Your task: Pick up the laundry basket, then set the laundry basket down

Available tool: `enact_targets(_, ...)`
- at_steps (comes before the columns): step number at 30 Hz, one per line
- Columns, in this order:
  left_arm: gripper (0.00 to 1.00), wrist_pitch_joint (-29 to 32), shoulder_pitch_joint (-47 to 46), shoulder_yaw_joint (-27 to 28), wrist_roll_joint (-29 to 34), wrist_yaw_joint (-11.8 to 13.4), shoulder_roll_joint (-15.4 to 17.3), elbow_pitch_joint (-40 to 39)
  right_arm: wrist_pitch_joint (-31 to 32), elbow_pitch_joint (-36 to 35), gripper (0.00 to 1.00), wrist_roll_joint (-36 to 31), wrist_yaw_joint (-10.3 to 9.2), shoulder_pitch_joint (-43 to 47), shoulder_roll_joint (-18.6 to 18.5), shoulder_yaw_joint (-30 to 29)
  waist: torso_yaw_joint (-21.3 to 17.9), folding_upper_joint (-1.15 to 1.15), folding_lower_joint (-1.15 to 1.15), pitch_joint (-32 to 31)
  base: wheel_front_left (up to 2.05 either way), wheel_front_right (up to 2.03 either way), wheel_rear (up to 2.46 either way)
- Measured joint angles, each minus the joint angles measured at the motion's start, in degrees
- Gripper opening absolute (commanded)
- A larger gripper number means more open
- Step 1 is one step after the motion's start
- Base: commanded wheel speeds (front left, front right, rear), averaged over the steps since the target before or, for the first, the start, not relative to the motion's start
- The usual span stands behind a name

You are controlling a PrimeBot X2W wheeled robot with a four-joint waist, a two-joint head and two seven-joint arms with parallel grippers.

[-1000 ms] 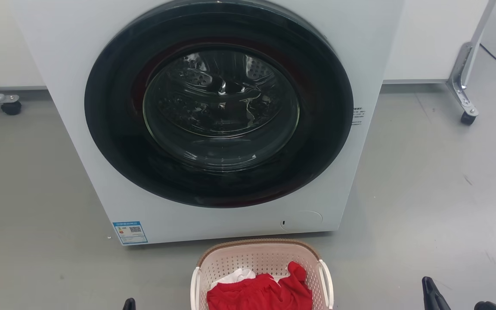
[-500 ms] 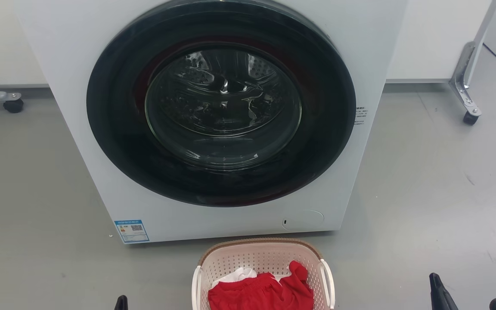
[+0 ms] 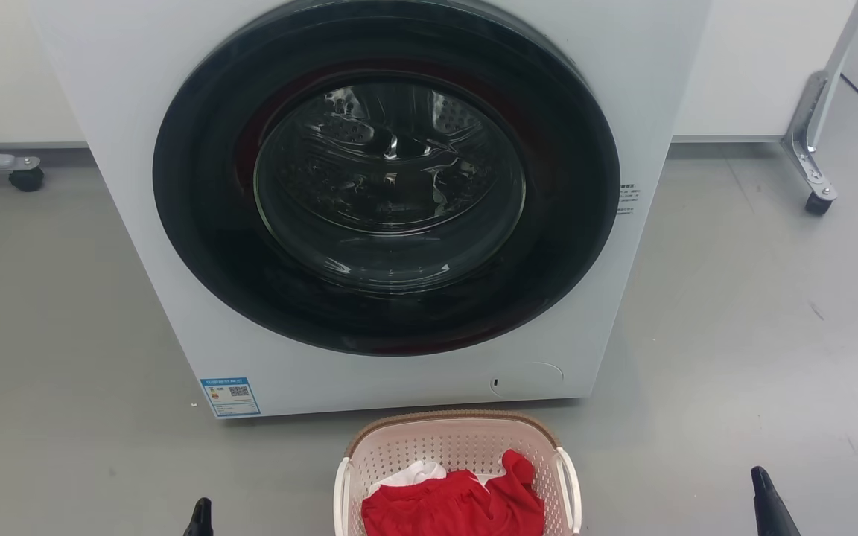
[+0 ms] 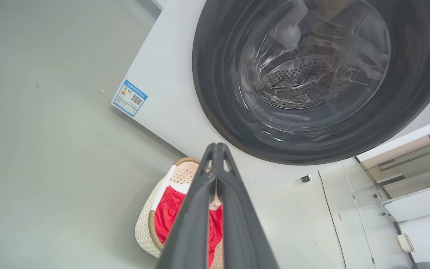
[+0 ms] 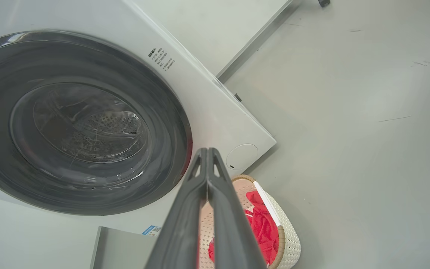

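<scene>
Grey floor (image 3: pixel 734 335) L+R of laundry basket (image 3: pixel 451 418)

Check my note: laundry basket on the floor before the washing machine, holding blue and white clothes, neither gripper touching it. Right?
Not quite: the head view shows red and white clothes in the laundry basket, not blue. The rest holds: on the floor before the washing machine, left gripper and right gripper off it.

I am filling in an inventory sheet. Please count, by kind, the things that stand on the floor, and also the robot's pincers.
Washing machine: 1
Laundry basket: 1
Caster wheels: 2
Pincers, the left pincer and the right pincer: 2
Total: 6
</scene>
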Motion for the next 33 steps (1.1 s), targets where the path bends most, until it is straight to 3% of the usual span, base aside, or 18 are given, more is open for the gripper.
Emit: enact_targets(33,0.0,6.5,-3.9,5.2,-25.8,-4.5,-0.4,0.8,6.3,1.4,0.0,24.1,4.65,-2.6,3.4,-8.0,0.7,0.0,0.0,0.4,0.0,0.0,0.0)
